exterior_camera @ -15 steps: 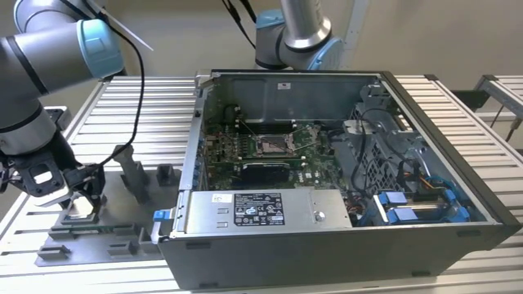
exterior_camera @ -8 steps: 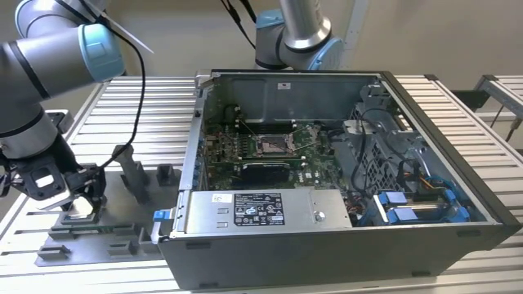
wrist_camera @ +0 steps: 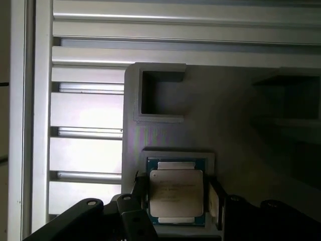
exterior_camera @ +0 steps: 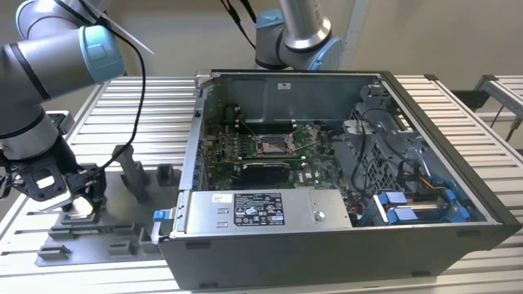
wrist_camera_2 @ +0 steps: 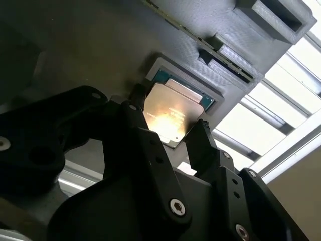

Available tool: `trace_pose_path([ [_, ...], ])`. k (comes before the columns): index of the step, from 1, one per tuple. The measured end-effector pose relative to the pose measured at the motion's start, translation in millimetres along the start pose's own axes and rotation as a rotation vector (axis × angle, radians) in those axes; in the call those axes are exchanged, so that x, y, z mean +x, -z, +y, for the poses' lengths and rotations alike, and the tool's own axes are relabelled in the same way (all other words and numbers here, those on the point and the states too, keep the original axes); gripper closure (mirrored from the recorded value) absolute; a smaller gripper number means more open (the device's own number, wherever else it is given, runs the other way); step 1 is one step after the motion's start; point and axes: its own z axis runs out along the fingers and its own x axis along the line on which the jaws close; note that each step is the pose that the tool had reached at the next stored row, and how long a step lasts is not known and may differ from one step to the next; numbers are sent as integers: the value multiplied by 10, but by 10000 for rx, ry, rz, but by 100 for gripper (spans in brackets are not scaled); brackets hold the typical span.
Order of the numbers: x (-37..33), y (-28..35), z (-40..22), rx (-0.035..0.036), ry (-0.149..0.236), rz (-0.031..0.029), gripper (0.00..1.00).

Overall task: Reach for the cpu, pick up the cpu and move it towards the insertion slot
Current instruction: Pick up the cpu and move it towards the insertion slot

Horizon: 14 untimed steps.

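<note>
In the exterior view the gripper (exterior_camera: pixel 72 205) hangs over the grey fixture (exterior_camera: pixel 98 236) on the tabletop (exterior_camera: pixel 139 104), at 8 o'clock from the case (exterior_camera: pixel 327 245). The slot (exterior_camera: pixel 271 145) lies inside the case, toward 2 o'clock. In the first wrist view the cpu (wrist_camera: pixel 176 193) sits flat in its recess. The fingers (wrist_camera: pixel 140 188) stand apart, one close at each side; I cannot tell if they touch it. An off-centre squeeze could tip the cpu against the recess rim, and a thin-edge hold might slip.
</note>
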Motion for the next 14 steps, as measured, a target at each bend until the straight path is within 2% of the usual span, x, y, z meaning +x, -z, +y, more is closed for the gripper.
trace_pose_path([
  [4, 0, -2, 0, 0, 0, 0, 0],
  [5, 0, -1, 0, 1, 0, 1, 100],
  [11, 0, -3, 0, 0, 0, 0, 100],
  [14, 0, 25, 2, -3, 0, -3, 100],
])
